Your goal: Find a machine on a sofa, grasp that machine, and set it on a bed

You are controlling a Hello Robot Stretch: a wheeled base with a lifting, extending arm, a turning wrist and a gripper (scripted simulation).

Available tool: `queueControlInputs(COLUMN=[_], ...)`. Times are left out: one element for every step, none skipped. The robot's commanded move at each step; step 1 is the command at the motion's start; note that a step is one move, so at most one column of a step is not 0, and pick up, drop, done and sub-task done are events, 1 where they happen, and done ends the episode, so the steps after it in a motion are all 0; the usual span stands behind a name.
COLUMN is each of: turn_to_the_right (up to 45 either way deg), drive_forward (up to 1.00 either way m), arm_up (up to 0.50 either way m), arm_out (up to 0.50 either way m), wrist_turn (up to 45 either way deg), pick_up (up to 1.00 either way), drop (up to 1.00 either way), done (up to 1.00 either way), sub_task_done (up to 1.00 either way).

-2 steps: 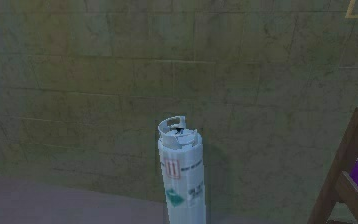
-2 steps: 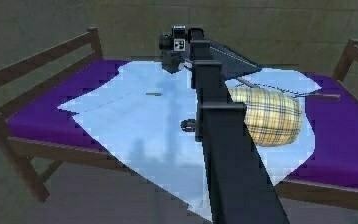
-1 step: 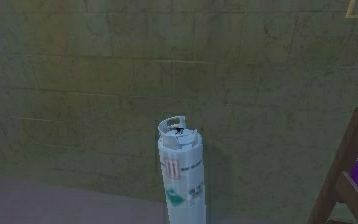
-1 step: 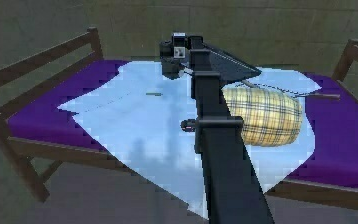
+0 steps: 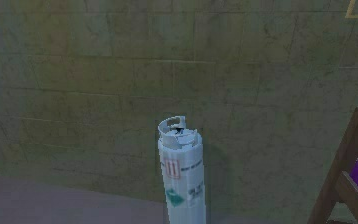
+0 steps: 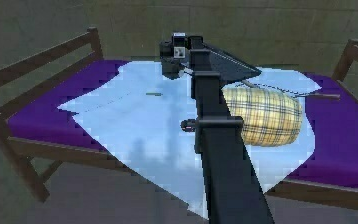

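Forward view: 1 white canister, upright, just off the bed end.

Arm side view: bed with 1 pale sheet and 1 plaid pillow. The arm reaches across the bed, likely for the set-down. The hand is over the sheet near the bed's far rail; cannot tell whether it grasps anything. A dark slab, possibly the machine, sits beside it, above the pillow.

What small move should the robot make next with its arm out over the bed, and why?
Probably lower the arm slightly toward the bed. The gripper shows against the pale blue blanket on the purple mattress, beside a plaid pillow, so it seems placed for setting down. Whether it holds anything cannot be told.
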Motion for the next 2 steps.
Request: queueControlInputs(turn_to_the_right=[0.0, 0.0], drive_forward=[0.00, 0.00], arm_up=[0.00, 0.02], arm_out=[0.00, 0.00], wrist_turn=[0.0, 0.0], pick_up=[0.00, 0.00], drop=[1.00, 0.00], done=[0.00, 0.00], sub_task_done=[0.00, 0.00])
